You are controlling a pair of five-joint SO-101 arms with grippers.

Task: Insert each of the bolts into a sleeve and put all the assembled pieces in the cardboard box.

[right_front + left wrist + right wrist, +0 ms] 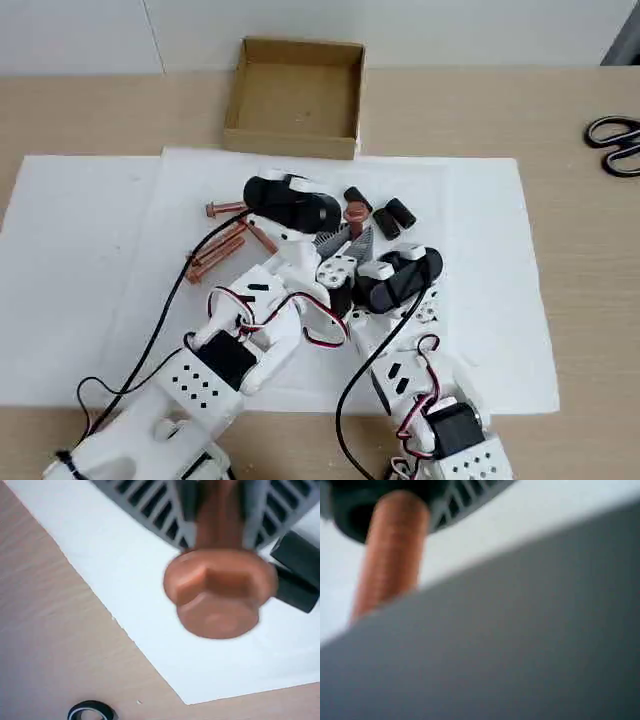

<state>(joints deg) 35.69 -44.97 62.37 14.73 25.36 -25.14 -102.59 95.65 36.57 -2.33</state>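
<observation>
Bolt (pixel 220 590): your left claw (pixel 220 542) clamps it by the shank, ribbed fingers (pixel 150 505) pressed on both sides, hex head sticking out free. From above it sits mid-paper (pixel 500 300), head up, right where your two arms meet.

Right claw (pixel 362 243): hard against that same spot. Wide or closed, cannot tell. In its wrist view the threaded shank runs out of a dark round shape (pixel 350 515); sleeve or not, cannot tell.

Sleeves (pixel 385 222): three, black, lying loose on the paper just beside the held bolt, on the scissors side. Two lie close together, the third a little nearer the box.

Loose bolts (pixel 215 255): a bundle on the paper on the other side of the arms. One lies apart, nearer the box, and one is tucked against the left arm.

Box (pixel 295 140): cardboard, open top, at the paper's far edge, apart from the held bolt.

In your way: the left arm's black wrist block (pixel 290 205) sits between the loose bolts and the sleeves, and both wrists crowd the held bolt. Black cables (pixel 150 340) trail across the paper's near side.

Scissors (pixel 615 145): on the bare table (pixel 80 110), well apart from everything.
</observation>
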